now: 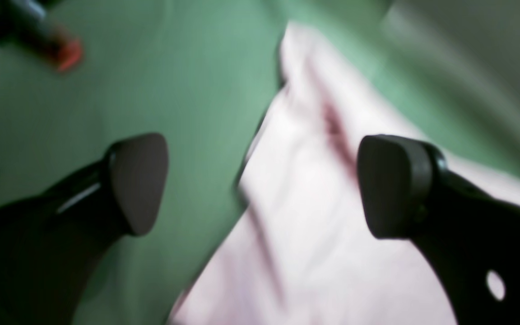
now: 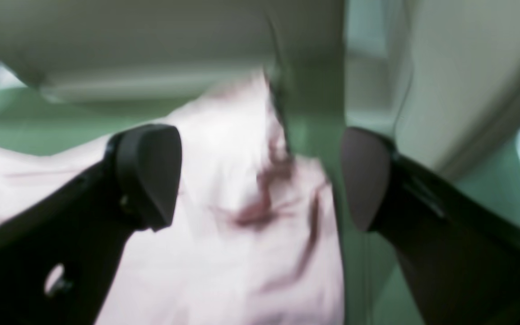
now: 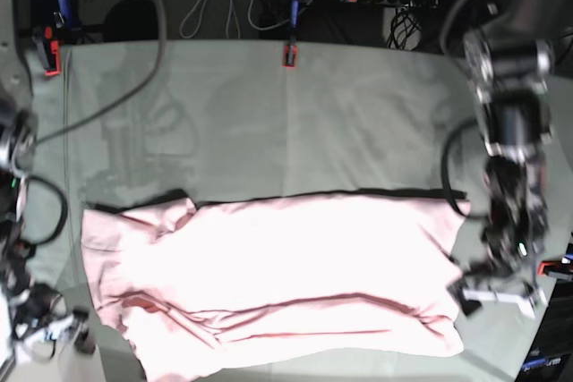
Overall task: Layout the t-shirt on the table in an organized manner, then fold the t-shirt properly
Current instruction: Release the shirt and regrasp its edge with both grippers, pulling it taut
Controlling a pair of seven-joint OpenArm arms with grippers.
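Here is the t-shirt (image 3: 277, 279), pale pink, spread wide across the near half of the table (image 3: 269, 114), stretching almost from the left edge to the right edge. Its far hem runs roughly straight, with a dark shadow line along it. Long creases run lengthways through the lower part, and the near-left corner of the cloth is bunched and rumpled. No lettering shows from above.

On the right side of the base view, the left gripper (image 3: 497, 297) hangs low by the table's right edge, just beside the shirt's right end. From its own wrist camera, the left gripper (image 1: 260, 185) has its two dark pads spread wide with nothing between them: released. Below the gap lies the shirt's edge (image 1: 314, 234), pink on one side and green table cloth (image 1: 188, 90) on the other. The picture is blurred. A red clamp (image 1: 68, 54) shows at the upper left of that view.

Over on the left of the base view, the right gripper (image 3: 49, 328) sits at the near-left corner of the table, close to the crumpled end of the shirt. Its wrist camera shows the right gripper (image 2: 260, 176) also spread open, holding nothing, with wrinkled pink fabric (image 2: 242, 225) under and between the pads, not pinched.

Two red clamps (image 3: 289, 54) grip the far edge, one mid-way and one at the far-left corner.
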